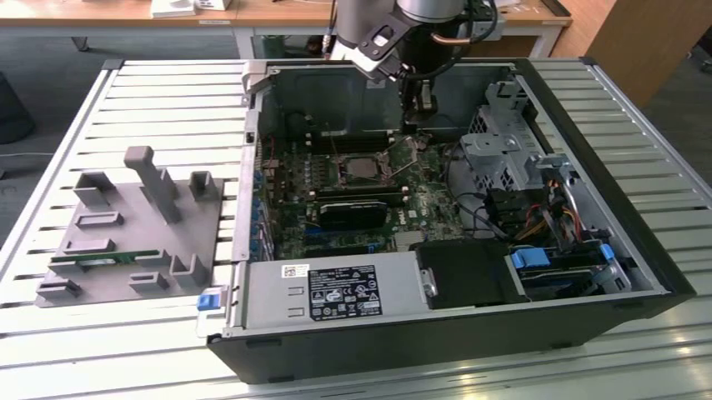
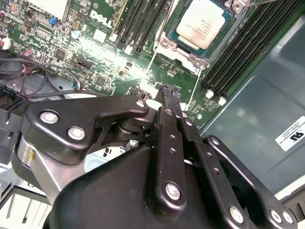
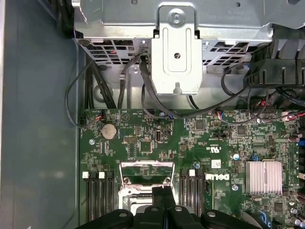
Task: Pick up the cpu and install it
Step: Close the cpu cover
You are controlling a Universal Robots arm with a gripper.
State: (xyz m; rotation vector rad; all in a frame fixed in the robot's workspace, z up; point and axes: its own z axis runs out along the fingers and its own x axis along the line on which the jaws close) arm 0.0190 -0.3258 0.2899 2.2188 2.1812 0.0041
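Black metal gripper, closed tight on nothing, hovers just beside the steel-framed socket where the small square silver-topped cpu lies, likely light, rigid, slick and fragile, best pinched by opposite edges.

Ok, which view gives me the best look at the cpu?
The second wrist view: the cpu sits in its socket, silver top in plain sight. The exterior view shows it as a small pale square. In the first wrist view the fingers hide most of the socket.
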